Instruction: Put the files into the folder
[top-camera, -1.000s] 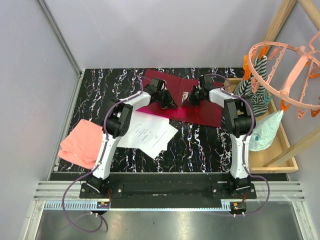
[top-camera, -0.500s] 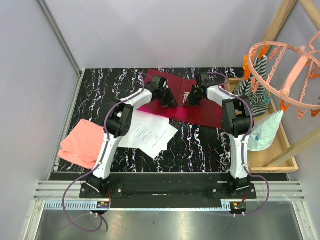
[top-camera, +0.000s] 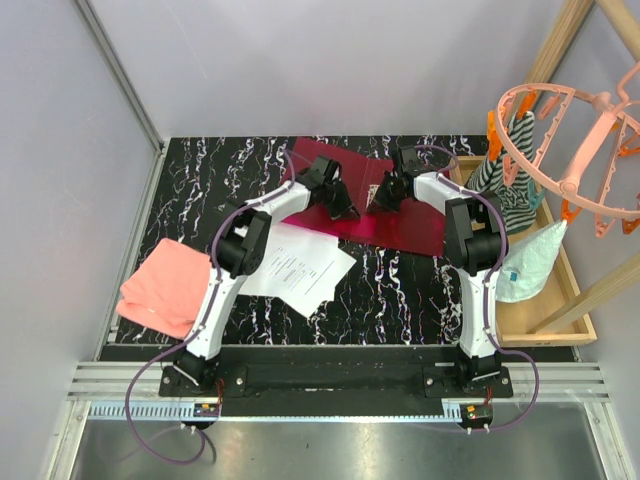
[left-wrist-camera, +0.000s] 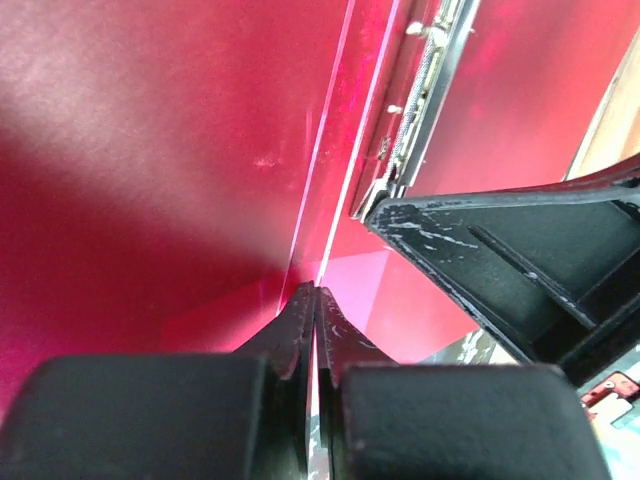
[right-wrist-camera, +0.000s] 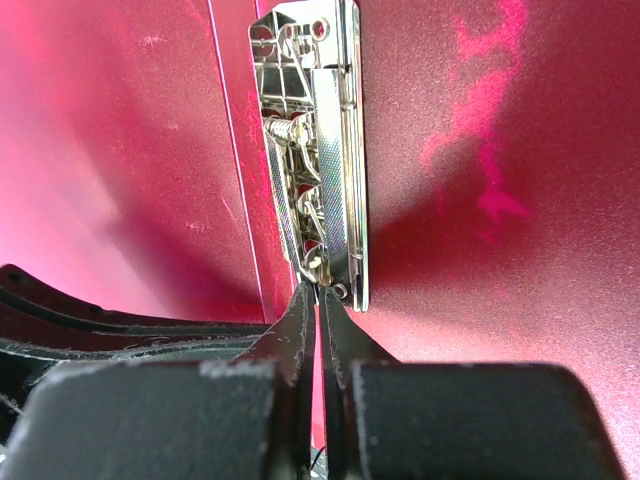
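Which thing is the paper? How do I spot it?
Start at the black marbled table. Beside the left arm lie the papers, between the pink cloth and the red folder. They are the only flat white thing with tiny black print.

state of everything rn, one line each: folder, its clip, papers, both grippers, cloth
folder, open on the table
metal clip, exposed, no paper under it
files, loose on the table, outside the folder
left gripper, shut, tips at the folder's crease
right gripper, shut, tips at the clip's end
pink cloth, folded, by the table's left edge
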